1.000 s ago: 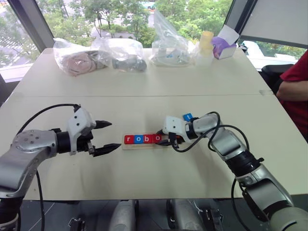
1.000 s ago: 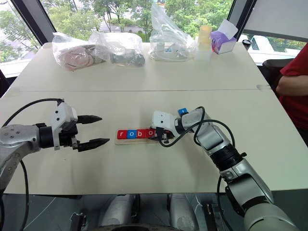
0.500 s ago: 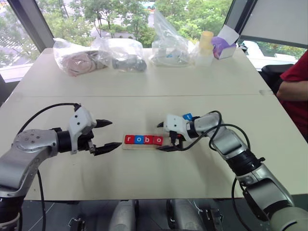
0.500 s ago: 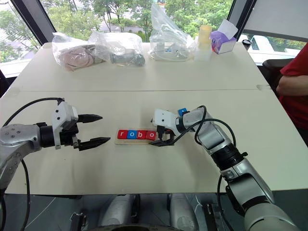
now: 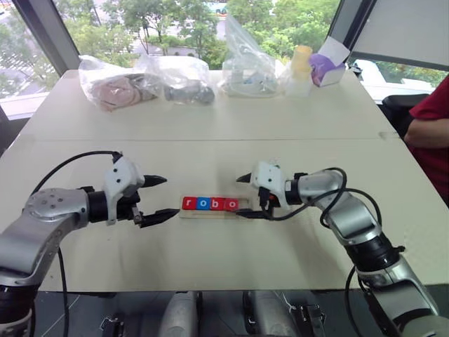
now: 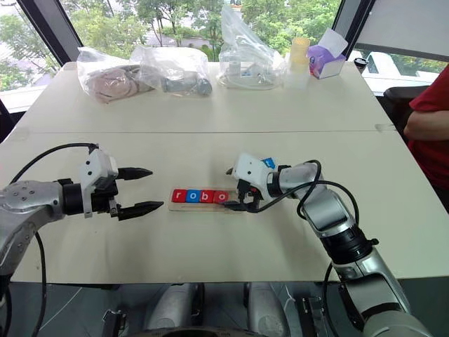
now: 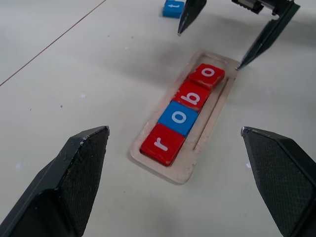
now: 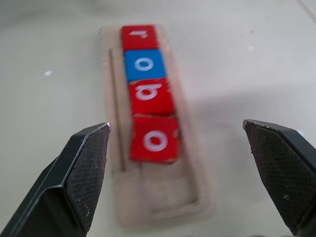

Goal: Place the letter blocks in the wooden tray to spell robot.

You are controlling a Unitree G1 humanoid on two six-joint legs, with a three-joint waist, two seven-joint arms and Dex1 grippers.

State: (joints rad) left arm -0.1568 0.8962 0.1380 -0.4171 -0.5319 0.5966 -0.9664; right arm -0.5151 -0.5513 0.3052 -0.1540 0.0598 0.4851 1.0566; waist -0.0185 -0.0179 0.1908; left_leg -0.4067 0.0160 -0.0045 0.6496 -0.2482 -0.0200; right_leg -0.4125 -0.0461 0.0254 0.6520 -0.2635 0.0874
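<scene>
Between both open hands, wooden tray, right hand at its empty end

You have a pale table with a seam running across it. The wooden tray lies flat on it near the front edge. Just behind the tray's right end, a loose blue tile sits on the tabletop. Well beyond the tray, along the far edge, you see clear plastic bags, a yellow-capped bottle and a purple box.
</scene>
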